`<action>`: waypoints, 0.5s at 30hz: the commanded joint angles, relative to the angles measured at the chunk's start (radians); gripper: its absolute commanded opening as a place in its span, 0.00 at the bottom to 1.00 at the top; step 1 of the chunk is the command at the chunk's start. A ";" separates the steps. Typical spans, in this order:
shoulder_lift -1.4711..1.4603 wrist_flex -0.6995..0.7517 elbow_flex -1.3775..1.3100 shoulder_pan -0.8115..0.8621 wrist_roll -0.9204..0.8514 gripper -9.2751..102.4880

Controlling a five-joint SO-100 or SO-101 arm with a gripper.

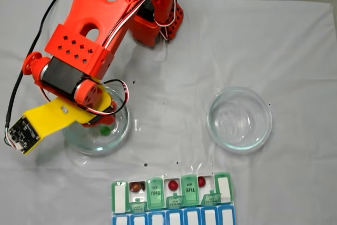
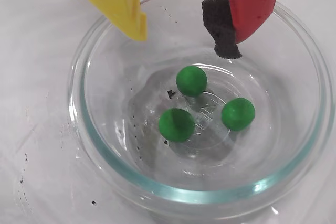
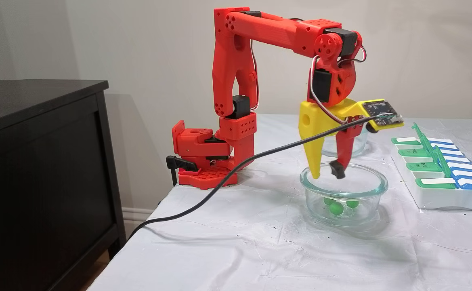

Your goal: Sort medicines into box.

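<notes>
Two red balls and a couple of brownish ones are already sitting in the pill organizer; three green balls are waiting in the glass dish, the tool hovering wide, empty.

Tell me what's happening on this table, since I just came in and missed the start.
An orange arm is sorting small balls into a weekly pill organizer. Its gripper hangs open over a glass dish holding three green balls, empty-handed. Two red balls and a couple of brownish ones already sit in open compartments of the organizer. A second glass dish stands empty to the right in the overhead-looking fixed view.
</notes>
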 commanded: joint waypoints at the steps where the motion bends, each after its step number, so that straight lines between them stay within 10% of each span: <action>1: 0.066 -0.034 -0.025 -0.020 -0.009 0.29; 15: -0.002 -0.058 0.014 -0.029 -0.048 0.31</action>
